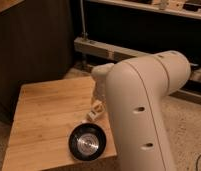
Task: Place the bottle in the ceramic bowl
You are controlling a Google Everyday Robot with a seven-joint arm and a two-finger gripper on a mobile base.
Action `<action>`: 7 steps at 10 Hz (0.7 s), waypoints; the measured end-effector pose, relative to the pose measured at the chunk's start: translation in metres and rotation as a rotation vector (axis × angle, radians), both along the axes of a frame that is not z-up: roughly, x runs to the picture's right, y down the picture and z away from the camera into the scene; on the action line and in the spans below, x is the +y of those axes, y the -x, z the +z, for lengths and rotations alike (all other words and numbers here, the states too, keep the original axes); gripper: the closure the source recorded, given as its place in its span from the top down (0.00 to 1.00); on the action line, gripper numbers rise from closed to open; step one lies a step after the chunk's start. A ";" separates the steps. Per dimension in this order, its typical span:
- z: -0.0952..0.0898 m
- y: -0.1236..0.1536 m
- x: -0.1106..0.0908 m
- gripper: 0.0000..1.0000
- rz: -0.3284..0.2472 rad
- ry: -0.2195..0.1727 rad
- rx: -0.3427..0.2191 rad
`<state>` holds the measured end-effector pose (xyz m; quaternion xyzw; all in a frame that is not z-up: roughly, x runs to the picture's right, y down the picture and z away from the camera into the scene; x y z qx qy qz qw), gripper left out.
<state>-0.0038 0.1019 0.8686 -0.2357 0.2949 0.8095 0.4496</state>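
Observation:
The ceramic bowl (87,141), glossy black with a silvery centre, stands near the front edge of the wooden table (44,115). Just beyond its far rim is a small cream bottle (93,112), lying tilted right at the lower end of my arm. My gripper (98,101) hangs over the bottle's upper end, mostly hidden behind the big white arm link (139,110). Whether the gripper touches or holds the bottle cannot be made out. Nothing lies inside the bowl.
The arm's white link fills the right half of the view and hides the table's right side. Behind the table run a metal rail (114,50) and dark shelving. A dark wall panel (29,45) stands at the left, speckled floor at the right.

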 end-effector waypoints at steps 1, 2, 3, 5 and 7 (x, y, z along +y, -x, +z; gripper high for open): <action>0.003 0.001 0.003 0.65 -0.002 0.008 -0.002; 0.006 0.003 0.007 0.65 -0.004 0.018 -0.005; 0.010 0.005 0.010 0.65 -0.005 0.026 -0.006; 0.017 0.007 0.016 0.65 -0.005 0.045 -0.009; 0.022 0.010 0.020 0.63 -0.009 0.058 -0.012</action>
